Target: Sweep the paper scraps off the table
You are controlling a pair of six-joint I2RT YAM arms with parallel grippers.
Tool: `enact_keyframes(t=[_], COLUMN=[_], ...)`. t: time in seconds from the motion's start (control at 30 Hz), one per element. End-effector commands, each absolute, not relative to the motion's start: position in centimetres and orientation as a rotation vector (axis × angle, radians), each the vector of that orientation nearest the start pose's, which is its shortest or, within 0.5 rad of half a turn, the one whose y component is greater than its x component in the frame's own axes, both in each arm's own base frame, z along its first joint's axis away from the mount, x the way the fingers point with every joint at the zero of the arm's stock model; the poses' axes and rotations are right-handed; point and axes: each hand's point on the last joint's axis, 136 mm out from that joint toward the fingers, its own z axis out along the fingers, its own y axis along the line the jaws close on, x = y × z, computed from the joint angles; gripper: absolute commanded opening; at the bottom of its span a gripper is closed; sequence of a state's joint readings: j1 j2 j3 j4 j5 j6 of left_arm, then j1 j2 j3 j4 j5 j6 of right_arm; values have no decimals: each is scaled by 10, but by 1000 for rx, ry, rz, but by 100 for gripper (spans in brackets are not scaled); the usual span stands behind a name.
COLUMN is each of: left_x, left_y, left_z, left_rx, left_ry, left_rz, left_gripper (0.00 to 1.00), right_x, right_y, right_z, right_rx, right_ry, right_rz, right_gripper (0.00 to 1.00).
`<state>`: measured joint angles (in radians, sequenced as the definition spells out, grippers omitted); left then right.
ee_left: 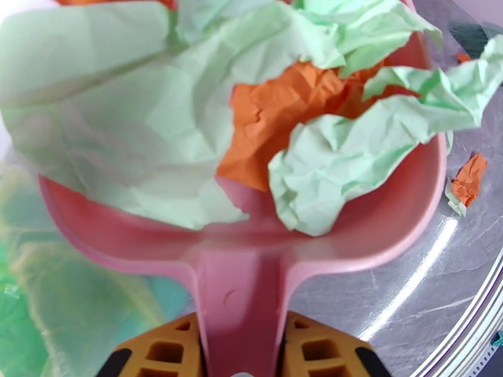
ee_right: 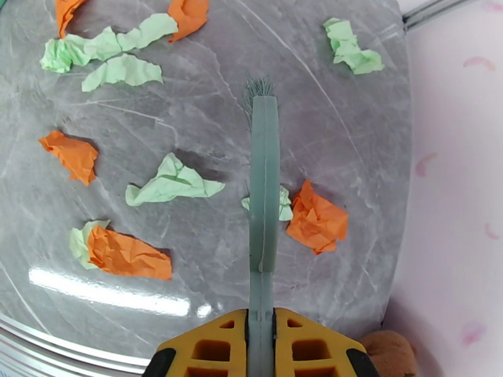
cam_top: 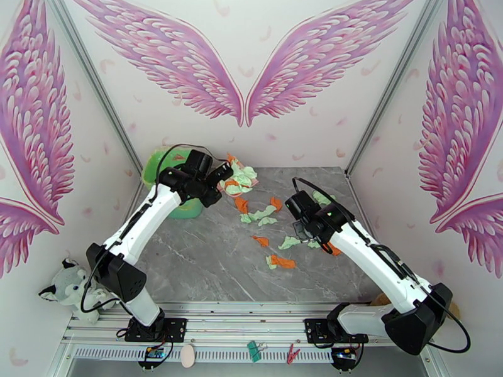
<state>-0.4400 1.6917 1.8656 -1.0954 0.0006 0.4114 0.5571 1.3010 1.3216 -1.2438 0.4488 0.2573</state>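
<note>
My left gripper (ee_left: pixel 242 352) pinches the pink dustpan (ee_left: pixel 234 281), full of paper scraps (ee_left: pixel 333 161). My right gripper (ee_right: pixel 260 344) pinches the brush (ee_right: pixel 264 177); more scraps lie in the middle and on the right of the table.

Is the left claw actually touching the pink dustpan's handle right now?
Touching. The left wrist view shows the left claw clamped on both sides of the dustpan handle.

Left fingers (ee_left: pixel 165 352) clamped, right fingers (ee_right: pixel 207 347) clamped, both arms (cam_top: pixel 146 222) reaching forward
</note>
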Motion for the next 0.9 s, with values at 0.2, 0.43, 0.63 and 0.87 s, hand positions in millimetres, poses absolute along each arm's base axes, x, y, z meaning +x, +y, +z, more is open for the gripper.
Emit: enact_keyframes(t=[0.2,0.43,0.63,0.87], left_x=[374,392,408,438], left_y=[-101,-21,10,33], left_z=[344,361,341,323], left_rx=[802,562,496,511], left_ry=[2295,2348,2408,2388], left_rz=[138,420,660,934], left_gripper=[0,0,0,0], right_x=[274,275,271,268], right_y=[90,92,93,92], right_z=[210,205,199,196], right_rx=[-311,-324,-313,-311], right_ry=[2603,2614,2630,2636], right_rz=[-295,-293,-272,-270], right_gripper=[0,0,0,0])
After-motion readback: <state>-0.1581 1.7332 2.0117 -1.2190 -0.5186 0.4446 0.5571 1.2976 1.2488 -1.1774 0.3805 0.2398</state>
